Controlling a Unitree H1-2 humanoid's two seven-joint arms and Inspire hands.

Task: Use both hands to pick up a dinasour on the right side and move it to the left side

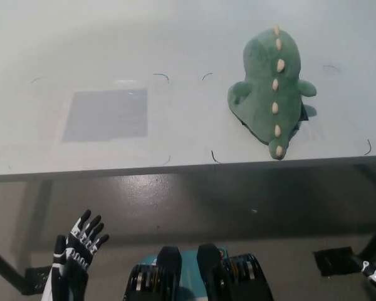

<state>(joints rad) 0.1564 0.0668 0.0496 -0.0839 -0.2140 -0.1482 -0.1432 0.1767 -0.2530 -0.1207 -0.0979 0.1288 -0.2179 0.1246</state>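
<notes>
soft even light, mild blur

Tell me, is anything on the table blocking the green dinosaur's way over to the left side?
Nothing visible does. The dinosaur lies on the right of the table; leftward the surface shows only a flat grey patch and faint pen marks.

The dinosaur (272, 88) is soft, matt green plush with cream cloth spikes, lying on a smooth, faintly glossy pale tabletop (113, 50).
</notes>
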